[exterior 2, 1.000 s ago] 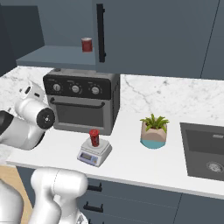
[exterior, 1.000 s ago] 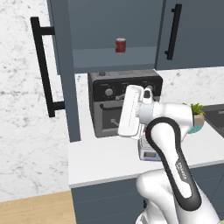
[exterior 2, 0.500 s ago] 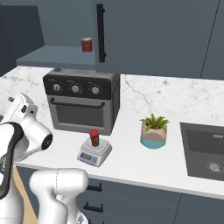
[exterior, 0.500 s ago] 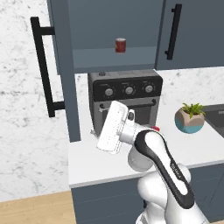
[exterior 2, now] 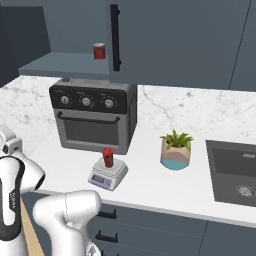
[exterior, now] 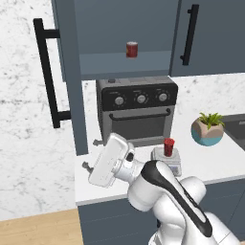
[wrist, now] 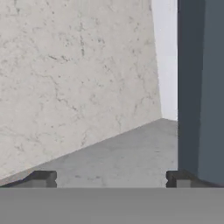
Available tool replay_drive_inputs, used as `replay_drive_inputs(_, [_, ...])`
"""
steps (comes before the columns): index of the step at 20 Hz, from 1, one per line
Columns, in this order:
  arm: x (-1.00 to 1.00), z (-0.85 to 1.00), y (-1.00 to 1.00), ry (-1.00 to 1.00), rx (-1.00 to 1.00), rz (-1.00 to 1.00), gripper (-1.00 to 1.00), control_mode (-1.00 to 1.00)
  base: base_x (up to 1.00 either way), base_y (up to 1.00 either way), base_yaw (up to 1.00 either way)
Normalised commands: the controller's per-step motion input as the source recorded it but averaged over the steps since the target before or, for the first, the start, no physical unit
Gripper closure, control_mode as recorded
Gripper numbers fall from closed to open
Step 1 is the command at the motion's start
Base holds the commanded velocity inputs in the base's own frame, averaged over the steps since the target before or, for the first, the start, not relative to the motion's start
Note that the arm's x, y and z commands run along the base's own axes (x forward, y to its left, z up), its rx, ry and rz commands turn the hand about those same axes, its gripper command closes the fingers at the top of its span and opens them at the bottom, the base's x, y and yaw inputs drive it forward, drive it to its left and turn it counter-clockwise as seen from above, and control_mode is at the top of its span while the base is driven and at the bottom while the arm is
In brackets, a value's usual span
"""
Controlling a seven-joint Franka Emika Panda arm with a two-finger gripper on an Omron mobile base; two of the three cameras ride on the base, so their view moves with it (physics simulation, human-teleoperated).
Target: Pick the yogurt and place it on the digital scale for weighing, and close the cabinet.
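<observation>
Here, white marble counter (exterior 2: 150, 165) under open cabinet (exterior: 119, 38).

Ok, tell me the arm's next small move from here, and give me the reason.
Probably swing the open gripper in behind the open slate blue-grey cabinet door to push it shut. The small dark red yogurt cup already stands on the light-grey digital scale, so only the cabinet is left. In the hand view the door's edge stands just beside one fingertip, with nothing between the jaws.
</observation>
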Motion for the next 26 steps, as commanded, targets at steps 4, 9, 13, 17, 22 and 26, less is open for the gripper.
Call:
replay_drive_inputs(4, [-0.80,0.36,0.11,-0.41,0.00,-0.12,-1.00,-1.00,0.00,0.00,0.00])
replay_drive_inputs(9, [-0.82,0.17,0.10,-0.30,0.01,-0.22,-1.00,-1.00,0.00,0.00,0.00])
replay_drive_inputs(13, [-0.98,0.00,0.09,-0.31,0.03,-0.21,-1.00,-1.00,0.00,0.00,0.00])
replay_drive_inputs(17, [-0.99,0.04,0.28,-0.28,0.09,-0.25,-1.00,-1.00,0.00,0.00,0.00])
replay_drive_inputs(22, [-0.93,0.11,0.67,-0.12,0.32,-0.55,-1.00,-1.00,0.00,0.00,0.00])
replay_drive_inputs(26, [-0.74,0.03,0.69,-0.07,0.35,-0.61,-1.00,-1.00,0.00,0.00,0.00])
